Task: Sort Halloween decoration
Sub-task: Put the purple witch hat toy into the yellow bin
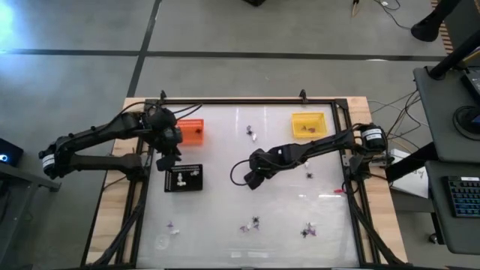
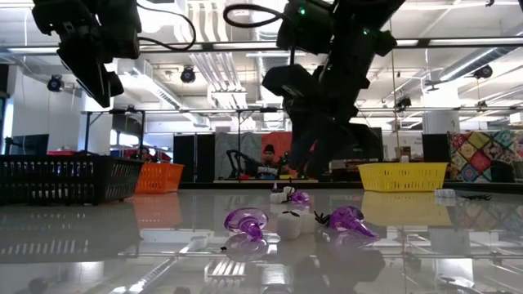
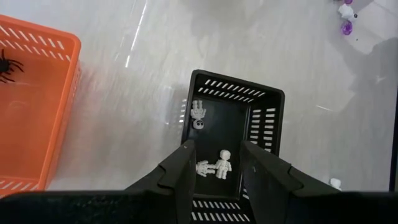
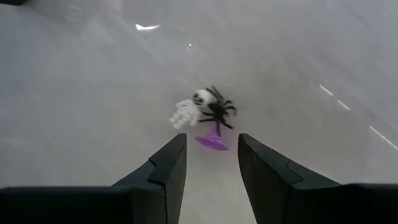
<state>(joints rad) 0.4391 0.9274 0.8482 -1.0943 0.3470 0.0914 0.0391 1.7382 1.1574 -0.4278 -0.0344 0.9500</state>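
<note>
**Sorting under way: left claw released over black tray, right claw lined up on a trinket cluster**

Purple trinkets [image 2: 245,222] are seen nearest the lens in the low view, lying on the glossy desk [image 2: 98,245] beside a small white piece [image 2: 288,224]; both arms hang above them, clear of the surface.

From the high view, the left claw [image 1: 163,160] is placed at the edge of the black tray [image 1: 184,178], next to the orange tray [image 1: 190,130]. The right claw [image 1: 252,180] is held over bare desk near the middle, with the yellow tray [image 1: 309,124] well apart behind it. Loose trinkets are scattered along the near side.

In the left wrist view, the claw is spread with nothing between its fingers [image 3: 181,171], and 3 white skeletons [image 3: 222,163] are seen in the black tray below, so white pieces appear to be gathered there. A black spider [image 3: 7,65] lies in the orange tray.

In the right wrist view, the claw is spread and empty, aimed at a cluster [image 4: 205,115] of a spider, a white piece and a purple piece, probably for the next pick.
</note>
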